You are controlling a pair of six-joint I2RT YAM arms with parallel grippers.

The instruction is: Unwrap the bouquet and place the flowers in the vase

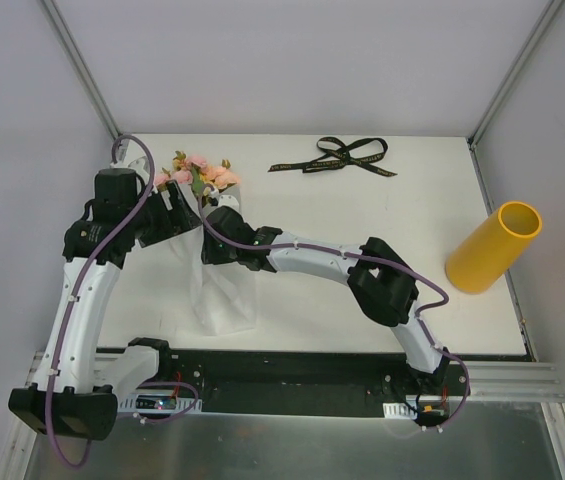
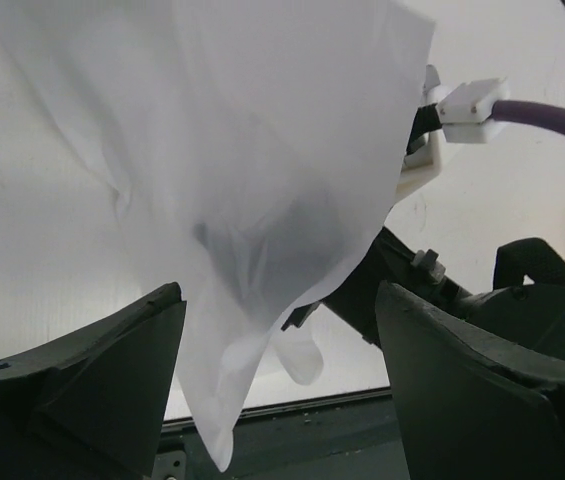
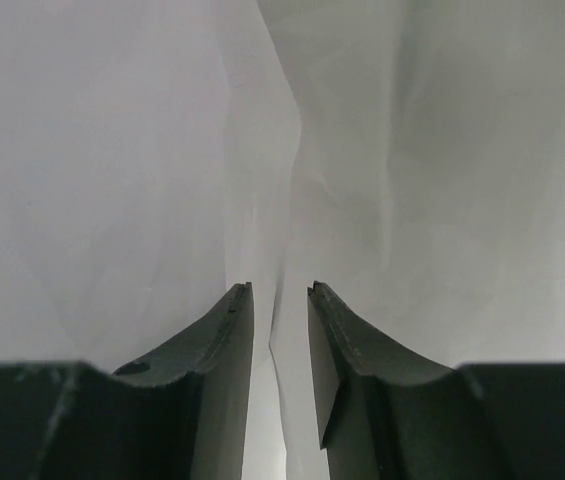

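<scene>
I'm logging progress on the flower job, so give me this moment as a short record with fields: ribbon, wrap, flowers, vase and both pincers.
Ribbon: black, untied, lying apart on the table.
Wrap: white paper, around the stems.
Flowers: pink and yellow, in the wrap, far left.
Vase: yellow, upright at right, no flowers in it.
Left pincer: open, at the wrap.
Right pincer: partly open at a fold of the wrap.

My left arm (image 1: 80,290) reaches forward, elbow bent, and my left pincer (image 2: 277,300) stands with its jaws wide apart. My right arm (image 1: 312,258) stretches leftward; my right pincer (image 3: 280,292) is nearly closed, with a fold of paper (image 3: 262,180) loose between its jaws.
</scene>
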